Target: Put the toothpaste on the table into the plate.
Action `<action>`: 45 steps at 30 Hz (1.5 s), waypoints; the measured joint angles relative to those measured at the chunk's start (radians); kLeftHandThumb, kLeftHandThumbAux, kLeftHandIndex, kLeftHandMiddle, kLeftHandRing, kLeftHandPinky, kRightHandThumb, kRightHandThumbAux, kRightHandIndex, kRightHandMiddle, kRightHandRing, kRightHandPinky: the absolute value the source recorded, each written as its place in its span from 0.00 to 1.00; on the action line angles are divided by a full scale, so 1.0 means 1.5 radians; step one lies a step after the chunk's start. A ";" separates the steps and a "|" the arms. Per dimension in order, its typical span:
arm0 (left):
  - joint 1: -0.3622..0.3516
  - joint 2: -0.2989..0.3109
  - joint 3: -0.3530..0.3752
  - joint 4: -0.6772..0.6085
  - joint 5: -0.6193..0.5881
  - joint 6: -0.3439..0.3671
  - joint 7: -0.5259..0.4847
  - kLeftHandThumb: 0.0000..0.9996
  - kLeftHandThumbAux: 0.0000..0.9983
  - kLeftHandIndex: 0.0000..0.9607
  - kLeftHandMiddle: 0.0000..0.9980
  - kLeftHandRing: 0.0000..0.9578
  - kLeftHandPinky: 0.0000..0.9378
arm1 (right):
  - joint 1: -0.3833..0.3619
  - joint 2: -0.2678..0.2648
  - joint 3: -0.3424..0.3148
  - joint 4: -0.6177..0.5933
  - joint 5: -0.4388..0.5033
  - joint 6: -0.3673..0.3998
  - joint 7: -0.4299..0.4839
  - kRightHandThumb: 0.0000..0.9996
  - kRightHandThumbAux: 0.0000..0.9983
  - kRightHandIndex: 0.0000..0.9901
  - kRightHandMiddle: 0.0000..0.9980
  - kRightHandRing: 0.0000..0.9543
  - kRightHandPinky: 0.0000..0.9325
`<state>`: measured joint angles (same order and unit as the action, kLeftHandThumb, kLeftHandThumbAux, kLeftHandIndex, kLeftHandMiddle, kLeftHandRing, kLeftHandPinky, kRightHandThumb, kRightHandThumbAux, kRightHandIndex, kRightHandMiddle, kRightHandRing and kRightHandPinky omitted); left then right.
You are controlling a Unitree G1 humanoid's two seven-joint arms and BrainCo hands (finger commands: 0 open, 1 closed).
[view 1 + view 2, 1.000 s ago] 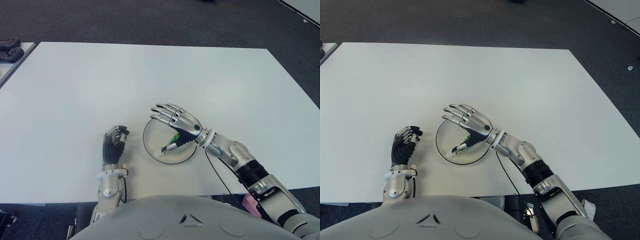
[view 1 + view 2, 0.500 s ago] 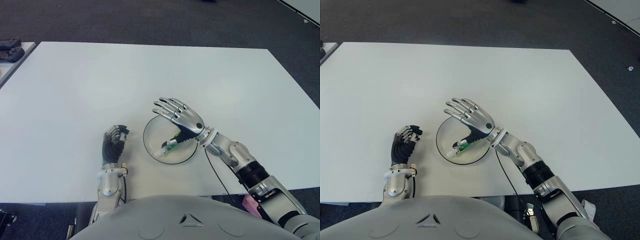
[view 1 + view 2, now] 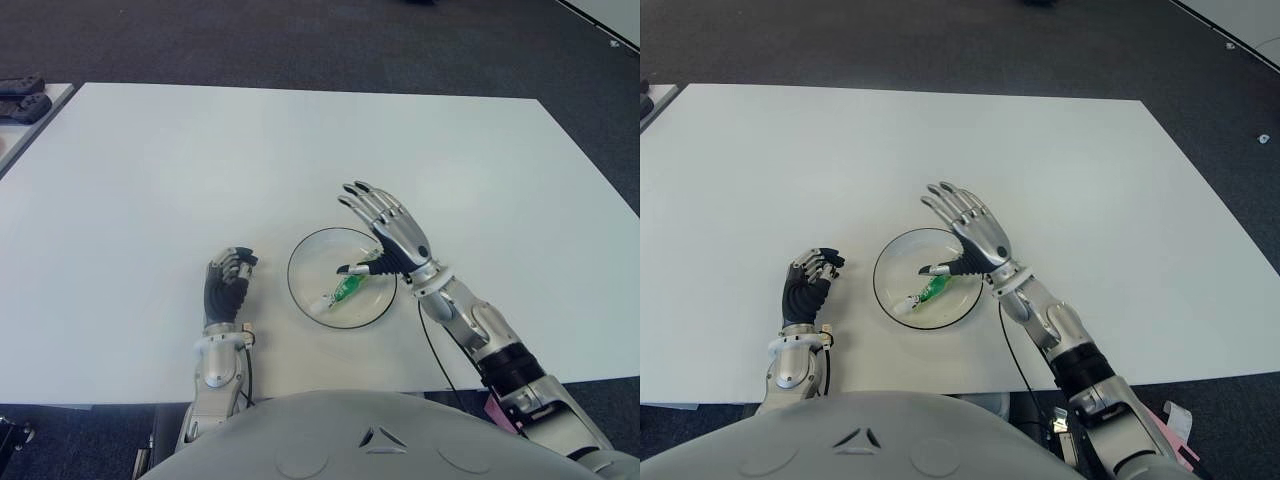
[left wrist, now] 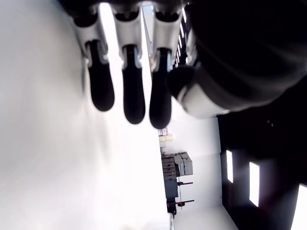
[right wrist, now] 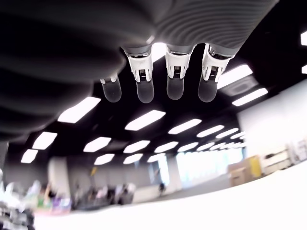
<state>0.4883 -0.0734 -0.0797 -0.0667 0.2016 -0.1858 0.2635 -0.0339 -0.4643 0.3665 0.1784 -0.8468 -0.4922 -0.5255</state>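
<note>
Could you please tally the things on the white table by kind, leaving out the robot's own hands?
Toothpaste tube: 1, lying in the plate
Glass plate: 1
Total: 2

A broad white table [image 3: 200,160] fills the middle of the room, standing on dark grey carpet [image 3: 300,40] that runs off toward twelve o'clock. At ten o'clock the corner of a second pale table [image 3: 30,118] carries dark objects [image 3: 20,97]. Overhead, rows of long ceiling lights [image 5: 144,120] glow, with bright windows [image 5: 201,163] beyond.
</note>
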 measured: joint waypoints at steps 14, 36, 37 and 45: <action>-0.019 0.007 0.015 0.019 -0.005 -0.009 0.000 0.71 0.72 0.44 0.49 0.50 0.50 | 0.043 0.070 -0.074 0.030 0.180 -0.062 -0.008 0.00 0.69 0.00 0.00 0.00 0.00; -0.054 0.026 0.035 0.060 -0.019 -0.034 -0.016 0.71 0.72 0.44 0.49 0.49 0.49 | 0.096 0.256 -0.208 0.127 0.419 -0.121 0.025 0.34 0.88 0.26 0.16 0.13 0.21; -0.054 0.026 0.036 0.061 -0.020 -0.035 -0.017 0.71 0.72 0.44 0.49 0.49 0.49 | 0.093 0.258 -0.212 0.131 0.428 -0.122 0.030 0.34 0.88 0.26 0.16 0.14 0.22; -0.057 0.026 0.041 0.063 -0.023 -0.034 -0.018 0.71 0.72 0.44 0.50 0.50 0.50 | 0.061 0.273 -0.262 0.191 0.515 -0.097 0.097 0.62 0.77 0.40 0.27 0.26 0.35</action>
<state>0.4021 -0.0342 -0.0181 0.0282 0.1673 -0.2375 0.2362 0.0577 -0.0554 -0.0271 0.4655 -0.0748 -0.6372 -0.3803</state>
